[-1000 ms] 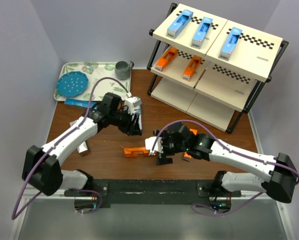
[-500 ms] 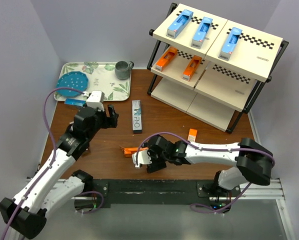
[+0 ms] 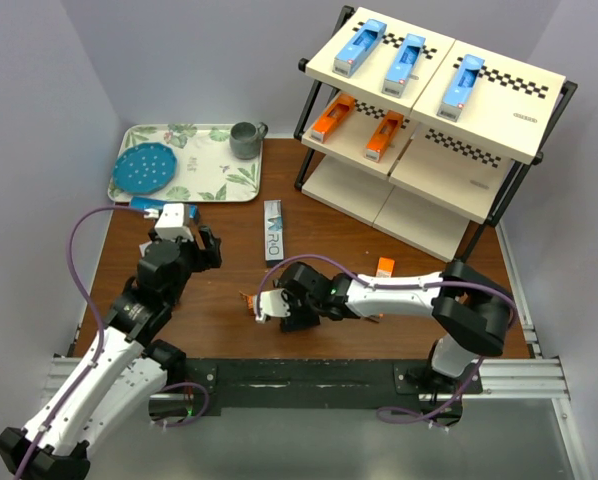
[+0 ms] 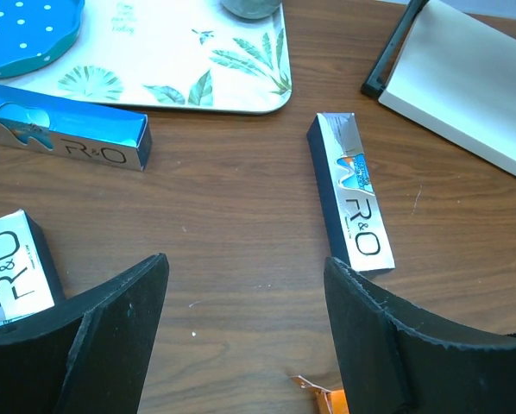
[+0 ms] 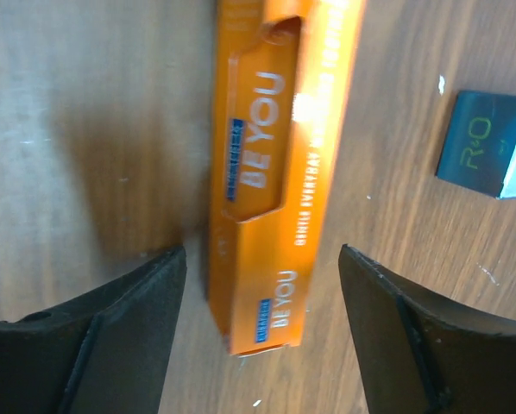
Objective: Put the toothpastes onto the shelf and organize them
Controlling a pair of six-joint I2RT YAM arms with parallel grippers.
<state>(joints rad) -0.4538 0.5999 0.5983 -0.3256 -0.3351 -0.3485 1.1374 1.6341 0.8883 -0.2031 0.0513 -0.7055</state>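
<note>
**A:** Jaws first, from the top view?
**B:** Both pairs are open. The right jaws hang over the orange toothpaste (image 3: 247, 298) on the tabletop (image 3: 219, 312), well apart from the shelf (image 3: 509, 125). The right arm is nearer.
**A:** Left wrist?
**B:** The left jaws are empty. A grey toothpaste (image 4: 351, 207) lies ahead, pointing away.
**A:** Right wrist?
**B:** The orange toothpaste (image 5: 275, 172) lies between the right jaws, its long axis across their closing line, with a gap on each side.

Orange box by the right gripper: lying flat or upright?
Lying flat: the orange box shows its long printed face up on the table.
</note>
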